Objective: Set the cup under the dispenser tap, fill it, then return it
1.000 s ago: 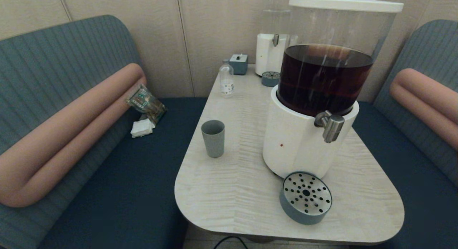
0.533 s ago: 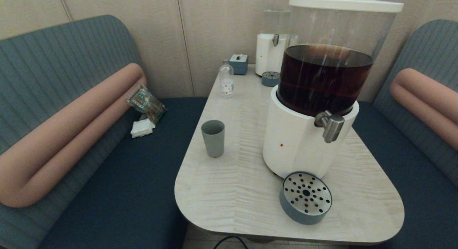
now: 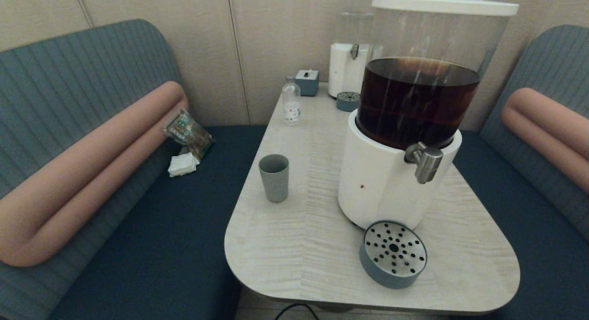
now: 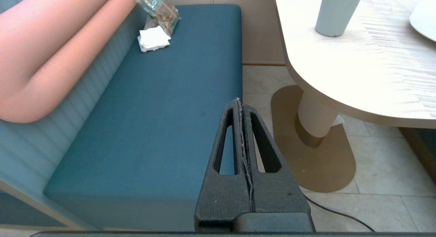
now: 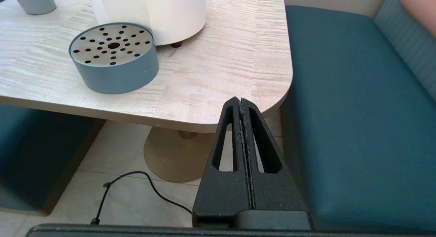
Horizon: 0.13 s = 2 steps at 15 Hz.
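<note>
The grey-blue cup (image 3: 274, 177) stands upright on the left side of the table (image 3: 294, 246), apart from the big white-based dispenser (image 3: 395, 173) with dark liquid. Its steel tap (image 3: 425, 162) points down over the round grey drip tray (image 3: 393, 254). Neither arm shows in the head view. My left gripper (image 4: 240, 102) is shut and empty, low beside the table's left front, over the bench seat; the cup's base (image 4: 335, 14) is far ahead of it. My right gripper (image 5: 240, 101) is shut and empty just in front of the table's right front corner, near the drip tray (image 5: 114, 58).
A smaller clear-liquid dispenser (image 3: 352, 58), its small drip tray (image 3: 347, 100), a little bottle (image 3: 291, 101) and a grey box (image 3: 307, 82) stand at the table's far end. Snack packets and napkins (image 3: 186, 143) lie on the left bench. A black cable (image 5: 136, 189) runs across the floor.
</note>
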Available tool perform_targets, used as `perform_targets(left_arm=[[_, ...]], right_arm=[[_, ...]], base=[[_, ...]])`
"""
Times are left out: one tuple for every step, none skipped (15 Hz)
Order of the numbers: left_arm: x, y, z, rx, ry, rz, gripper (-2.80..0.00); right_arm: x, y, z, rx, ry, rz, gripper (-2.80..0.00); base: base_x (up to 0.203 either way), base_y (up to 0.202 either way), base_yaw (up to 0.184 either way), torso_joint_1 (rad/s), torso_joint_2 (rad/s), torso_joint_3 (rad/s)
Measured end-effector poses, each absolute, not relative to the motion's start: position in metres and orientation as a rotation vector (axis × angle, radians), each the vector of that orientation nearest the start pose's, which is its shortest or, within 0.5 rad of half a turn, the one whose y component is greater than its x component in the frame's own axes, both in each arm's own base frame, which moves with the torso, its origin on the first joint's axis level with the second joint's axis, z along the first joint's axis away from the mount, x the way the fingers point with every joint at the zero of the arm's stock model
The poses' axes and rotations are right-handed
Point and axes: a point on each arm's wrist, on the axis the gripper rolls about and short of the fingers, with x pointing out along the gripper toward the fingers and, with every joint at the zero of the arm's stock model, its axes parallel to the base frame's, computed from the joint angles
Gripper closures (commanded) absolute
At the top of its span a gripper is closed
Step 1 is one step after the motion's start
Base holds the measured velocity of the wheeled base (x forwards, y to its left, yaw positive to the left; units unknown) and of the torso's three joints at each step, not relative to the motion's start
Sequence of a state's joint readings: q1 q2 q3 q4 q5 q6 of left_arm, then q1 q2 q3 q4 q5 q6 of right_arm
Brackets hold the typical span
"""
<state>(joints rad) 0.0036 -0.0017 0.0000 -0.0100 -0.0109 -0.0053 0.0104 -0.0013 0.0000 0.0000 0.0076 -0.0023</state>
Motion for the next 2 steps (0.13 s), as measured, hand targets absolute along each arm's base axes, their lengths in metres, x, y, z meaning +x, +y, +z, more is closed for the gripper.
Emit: perform_targets(left_arm=[[-0.0229, -0.0003, 0.0765, -0.006, -0.012, -0.007, 0.00], [-0.0229, -0.0003, 0.0765, -0.006, -0.012, -0.007, 0.00]], right_arm=[[-0.0229, -0.0001, 0.0755, 0.003, -0.001, 0.018, 0.00], [-0.0229, -0.0001, 0.0755, 0.005, -0.001, 0.017, 0.00]], base=[[0.000, 0.000, 0.000, 0.000, 0.00, 0.000], [0.000, 0.000, 0.000, 0.000, 0.00, 0.000]])
